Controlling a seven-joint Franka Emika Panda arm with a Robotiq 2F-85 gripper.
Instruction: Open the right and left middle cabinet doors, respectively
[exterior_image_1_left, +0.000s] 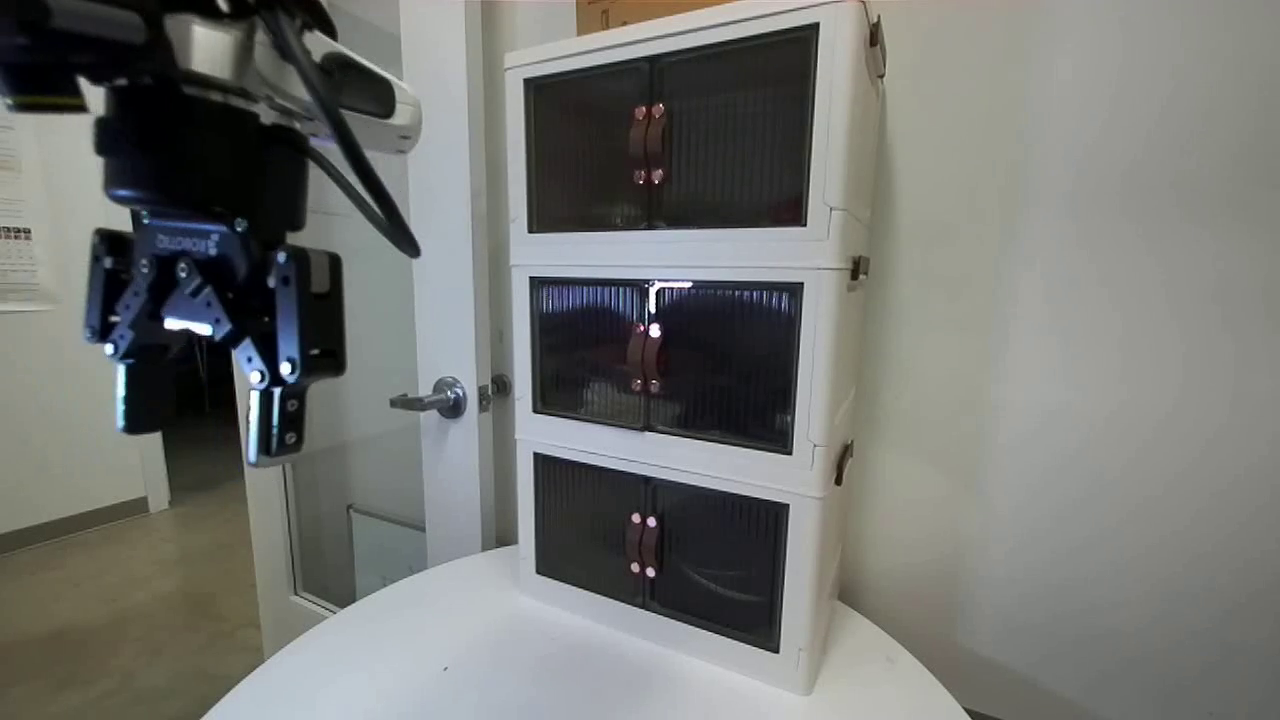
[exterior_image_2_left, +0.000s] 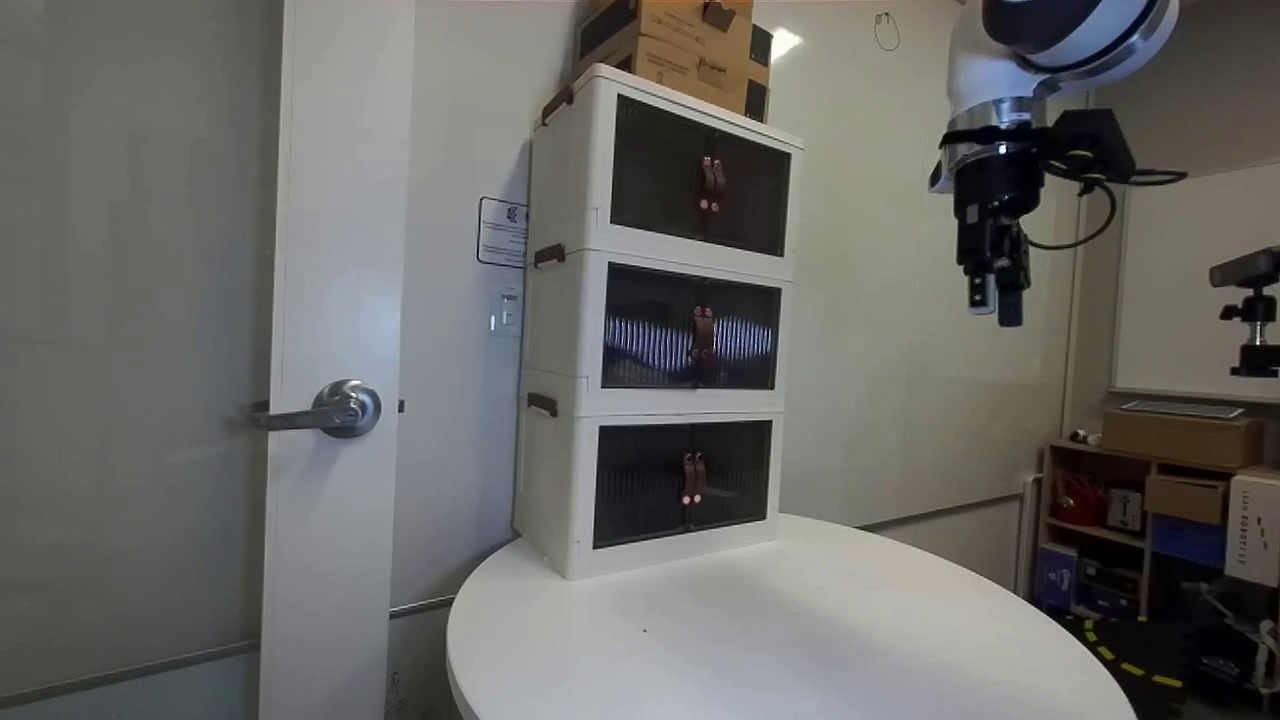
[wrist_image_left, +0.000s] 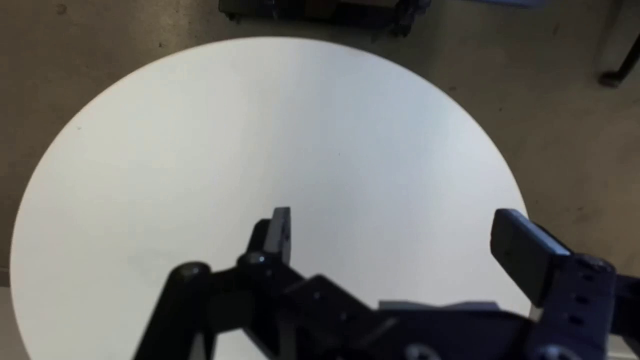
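The middle tier of the white three-tier cabinet (exterior_image_1_left: 665, 255) has two dark see-through doors. The left middle door (exterior_image_1_left: 585, 350) and the right middle door (exterior_image_1_left: 735, 370) look shut in both exterior views, also here (exterior_image_2_left: 645, 330) (exterior_image_2_left: 752, 335). Their brown strap handles (exterior_image_1_left: 645, 358) sit side by side at the centre. My gripper (exterior_image_1_left: 207, 420) is open and empty, fingers pointing down. It hangs in the air well apart from the cabinet, also in an exterior view (exterior_image_2_left: 996, 303). In the wrist view the spread fingers (wrist_image_left: 395, 222) have only the tabletop below; the doors are out of view there.
The cabinet stands on a round white table (exterior_image_2_left: 760, 630). Identical dark door pairs are on the top tier (exterior_image_1_left: 735, 130) and bottom tier (exterior_image_1_left: 720, 560). Cardboard boxes (exterior_image_2_left: 690, 60) lie on top. A door with a metal handle (exterior_image_1_left: 435, 398) stands beside it, and a wall is close behind.
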